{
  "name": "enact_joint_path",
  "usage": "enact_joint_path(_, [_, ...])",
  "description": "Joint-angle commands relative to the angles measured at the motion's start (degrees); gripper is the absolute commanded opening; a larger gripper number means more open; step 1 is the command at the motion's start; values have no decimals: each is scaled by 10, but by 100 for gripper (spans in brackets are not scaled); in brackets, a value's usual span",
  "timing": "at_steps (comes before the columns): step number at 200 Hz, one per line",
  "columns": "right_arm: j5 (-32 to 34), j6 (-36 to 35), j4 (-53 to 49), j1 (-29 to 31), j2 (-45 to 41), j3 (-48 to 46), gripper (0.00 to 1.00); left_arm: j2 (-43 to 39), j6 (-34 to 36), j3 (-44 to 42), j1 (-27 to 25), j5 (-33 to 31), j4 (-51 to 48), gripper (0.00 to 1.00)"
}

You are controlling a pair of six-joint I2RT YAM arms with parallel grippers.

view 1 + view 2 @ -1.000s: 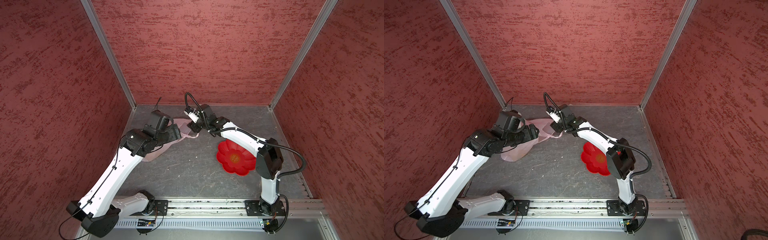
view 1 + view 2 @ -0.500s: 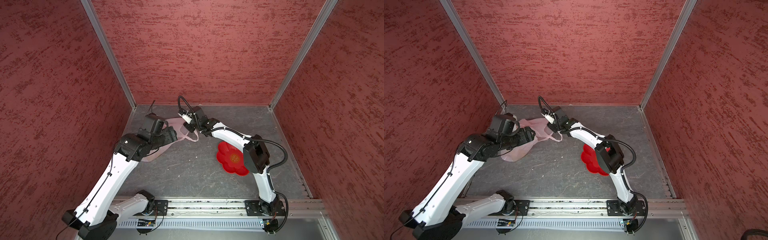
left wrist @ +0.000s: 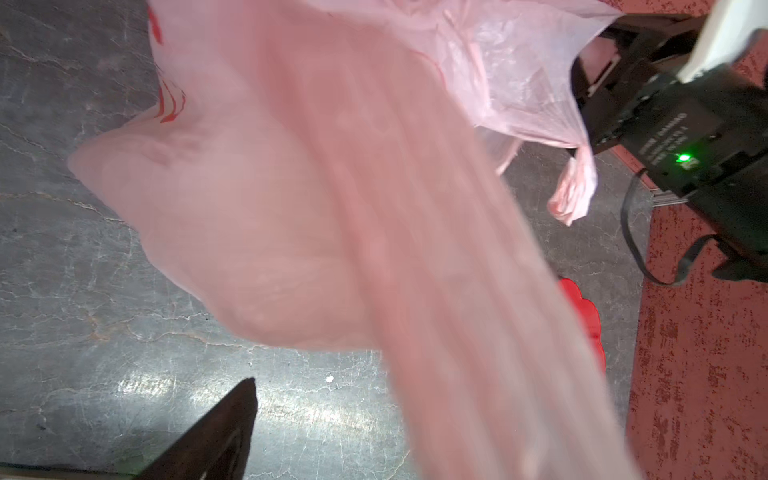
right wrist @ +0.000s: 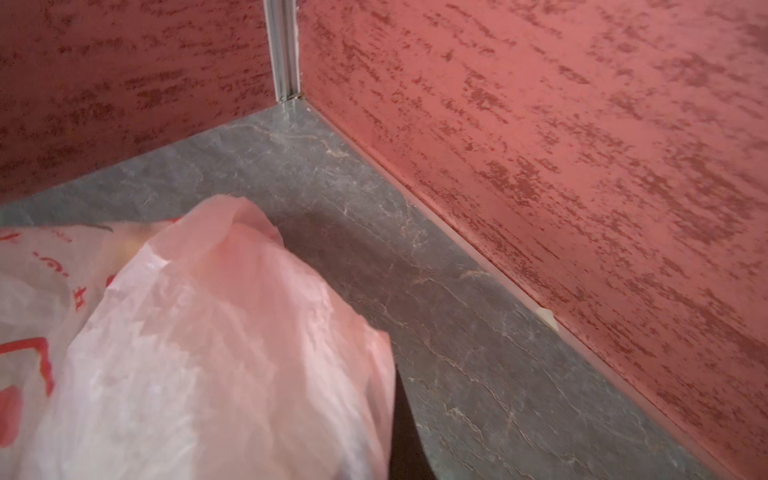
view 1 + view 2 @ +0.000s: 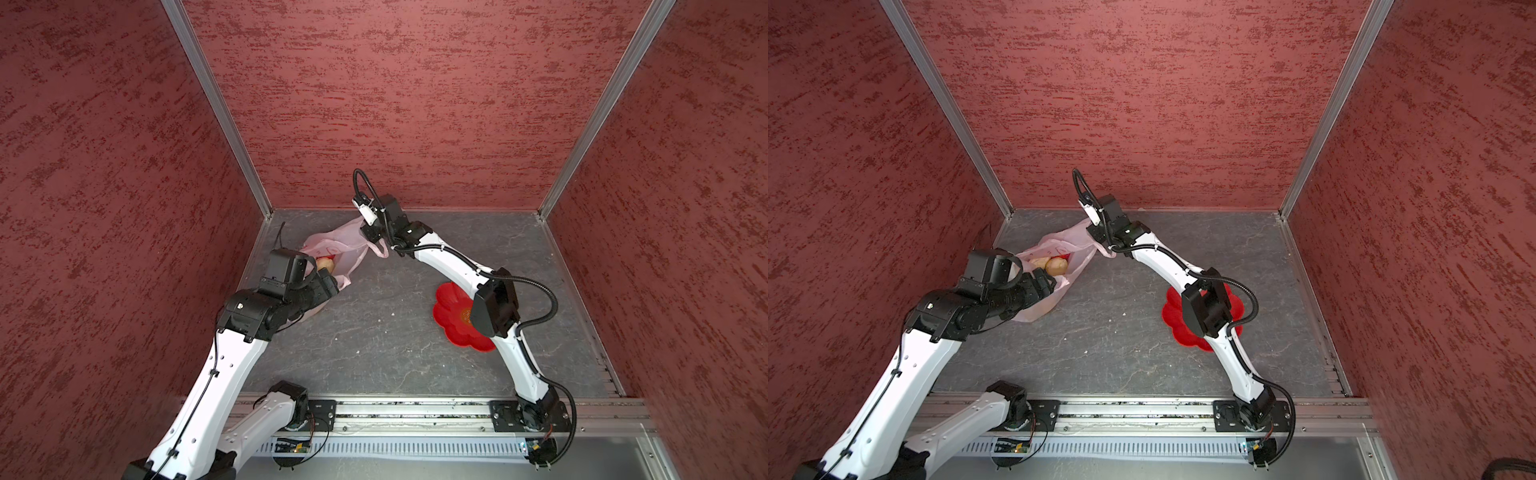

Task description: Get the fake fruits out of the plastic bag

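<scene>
Shows the right end effector (image 5: 369, 233) pinched fully shut on a top edge of the plastic bag (image 5: 338, 249), holding that corner up off the grey surface (image 5: 395, 332) near the back wall. Has one loop handle (image 5: 380, 250) dangling just below the grip. Finds the bag in the back-left part of the enclosure, mouth gaping upward, lower end resting on the surface beside the left arm. Reveals fake fruits (image 5: 325, 264) inside the open mouth, in a top view a pale beige lumpy fruit (image 5: 1039, 262) touching an orange-yellow fruit (image 5: 1057, 266). Catches the left end effector (image 5: 1050, 283) at the bag's near rim, just beside those fruits, spread wide with nothing clamped between its jaws. Offers only one dark finger (image 3: 220, 432) in the left wrist view, with blurred pink film across most of that picture; cannot place the hidden finger, inside the bag mouth or beneath the film. Fills the lower part of the right wrist view with crinkled translucent pink film printed in red. Places the red flower-shaped dish (image 5: 448, 321) (image 5: 1173, 321) well apart on the right in both top views, flat on the surface and partly hidden under the right arm.
</scene>
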Motion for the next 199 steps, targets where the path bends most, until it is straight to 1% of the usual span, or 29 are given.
enact_joint_path(1, [48,68,-16,-34,-12,21,0,30,33,-3,27,51,84,93])
enact_joint_path(36, [89,135,-51,-64,-33,29,0,103,48,-4,47,95,174,93])
enact_joint_path(56, [124,155,-94,-65,-44,27,0,148,57,3,63,118,214,93])
enact_joint_path(69, [132,175,-120,-66,-56,15,0,179,61,10,72,135,241,93])
enact_joint_path(83, [142,196,-121,-59,-80,-27,0,214,63,22,78,145,268,93])
enact_joint_path(100, [171,207,-111,-45,-114,-83,0,246,58,35,81,151,300,91])
enact_joint_path(139, [186,249,-118,-21,-192,-178,0,303,53,62,85,158,345,91])
enact_joint_path(158, [195,270,-117,-2,-235,-232,0,322,50,67,85,167,367,91])
enact_joint_path(173, [199,300,-113,17,-268,-286,0,330,49,64,85,173,379,91])
enact_joint_path(184, [200,327,-104,37,-294,-331,0,331,49,59,87,173,382,91])
enact_joint_path(199, [200,359,-99,67,-315,-372,0,321,51,50,90,177,382,91])
